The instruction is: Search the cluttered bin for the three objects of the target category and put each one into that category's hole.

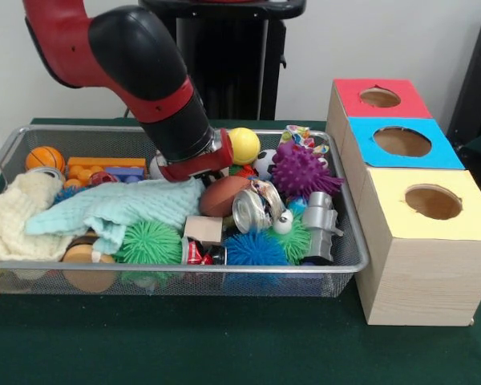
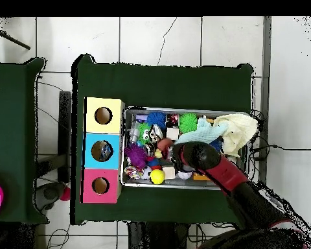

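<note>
A wire mesh bin [image 1: 349,241] is packed with toys. My gripper [image 1: 189,169] reaches down into its middle, just behind a brown football that hides its tip. Right beside the wrist sit a yellow ball [image 1: 243,145], the brown football [image 1: 223,195] and a small soccer ball [image 1: 264,163]. An orange basketball [image 1: 45,158] lies at the back left. To the right stands a row of three wooden boxes with round holes: red [image 1: 380,97], blue [image 1: 402,141] and yellow [image 1: 433,201]. From overhead, the arm covers the bin's middle [image 2: 184,154].
Also in the bin: a purple spiky ball [image 1: 303,172], a blue spiky ball [image 1: 254,249], a green spiky ball [image 1: 150,243], a crushed can [image 1: 251,211], a silver toy [image 1: 321,224] and a cream cloth [image 1: 16,212]. Green table [image 1: 224,345] lies in front.
</note>
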